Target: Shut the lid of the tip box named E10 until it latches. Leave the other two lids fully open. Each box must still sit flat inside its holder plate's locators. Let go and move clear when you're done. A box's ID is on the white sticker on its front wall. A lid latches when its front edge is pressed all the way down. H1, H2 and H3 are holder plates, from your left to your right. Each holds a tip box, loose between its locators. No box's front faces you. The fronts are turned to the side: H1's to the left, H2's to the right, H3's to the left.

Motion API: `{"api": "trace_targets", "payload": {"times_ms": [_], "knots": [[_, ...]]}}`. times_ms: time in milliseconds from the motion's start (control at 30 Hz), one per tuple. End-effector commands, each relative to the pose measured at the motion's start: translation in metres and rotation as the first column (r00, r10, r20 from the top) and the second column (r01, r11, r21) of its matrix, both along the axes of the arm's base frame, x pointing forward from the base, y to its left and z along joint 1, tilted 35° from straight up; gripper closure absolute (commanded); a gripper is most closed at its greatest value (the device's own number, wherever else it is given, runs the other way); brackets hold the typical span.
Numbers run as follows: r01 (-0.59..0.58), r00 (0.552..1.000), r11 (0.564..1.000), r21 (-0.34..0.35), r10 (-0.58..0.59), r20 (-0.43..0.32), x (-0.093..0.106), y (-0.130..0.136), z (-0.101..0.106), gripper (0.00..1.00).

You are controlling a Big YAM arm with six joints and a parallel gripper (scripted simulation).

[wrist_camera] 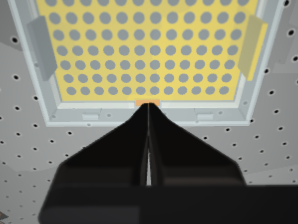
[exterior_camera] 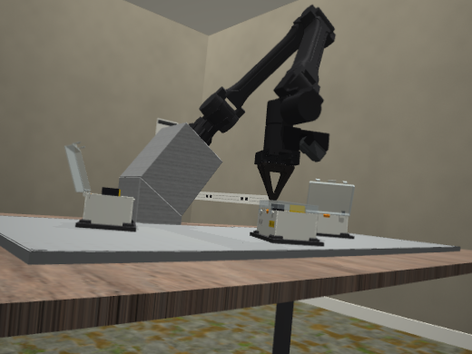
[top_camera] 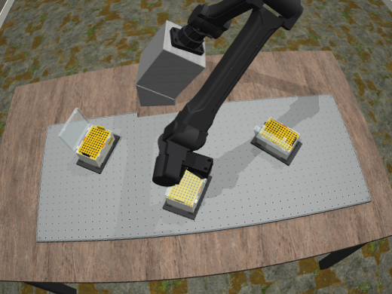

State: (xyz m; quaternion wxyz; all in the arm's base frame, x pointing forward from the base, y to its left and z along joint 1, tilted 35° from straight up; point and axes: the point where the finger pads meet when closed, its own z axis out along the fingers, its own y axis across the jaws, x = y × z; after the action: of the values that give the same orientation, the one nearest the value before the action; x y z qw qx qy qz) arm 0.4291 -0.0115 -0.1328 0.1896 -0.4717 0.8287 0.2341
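Note:
Three tip boxes with yellow racks sit on black holder plates on the grey perforated board. The middle box (top_camera: 186,190) has its clear lid lying flat over the rack (wrist_camera: 148,50). My gripper (exterior_camera: 272,197) is shut and empty, pointing straight down. Its tips (wrist_camera: 148,107) rest at the orange tab (wrist_camera: 148,103) on the lid's front edge. The left box (top_camera: 94,145) has its lid (top_camera: 74,128) standing open. The right box (top_camera: 277,137) has its lid (exterior_camera: 330,196) upright and open. A small sticker (exterior_camera: 271,223) shows on the middle box's wall, but I cannot read it.
The grey pedestal block (top_camera: 169,71) of my arm stands at the back of the board, between the left and middle boxes. My arm's forearm (top_camera: 211,94) reaches over the board's middle. The wooden table edge runs along the front.

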Motion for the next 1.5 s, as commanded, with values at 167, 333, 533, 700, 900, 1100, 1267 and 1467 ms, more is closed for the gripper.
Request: {"api": "trace_targets", "payload": {"times_ms": [167,333,533,700,900,1100,1267,1467], "knots": [[-0.004,1.000,1.000,0.004,0.004,-0.007,-0.0014,0.0084,-0.0085,1.00],[-0.004,1.000,1.000,0.003,0.004,-0.004,0.0003,0.0088,-0.0091,1.00],[-0.004,1.000,1.000,0.003,0.004,-0.004,0.0003,0.0100,-0.0108,1.00],[-0.004,1.000,1.000,0.004,0.004,-0.005,0.0003,0.0110,-0.0122,1.00],[-0.004,1.000,1.000,0.004,0.004,-0.005,0.0002,0.0118,-0.0133,1.00],[-0.004,1.000,1.000,0.004,0.004,-0.005,0.0003,0.0129,-0.0149,1.00],[-0.004,1.000,1.000,0.004,0.004,-0.005,0.0005,0.0139,-0.0163,1.00],[-0.004,1.000,1.000,0.003,0.004,-0.001,0.0027,0.0142,-0.0169,1.00]]}}
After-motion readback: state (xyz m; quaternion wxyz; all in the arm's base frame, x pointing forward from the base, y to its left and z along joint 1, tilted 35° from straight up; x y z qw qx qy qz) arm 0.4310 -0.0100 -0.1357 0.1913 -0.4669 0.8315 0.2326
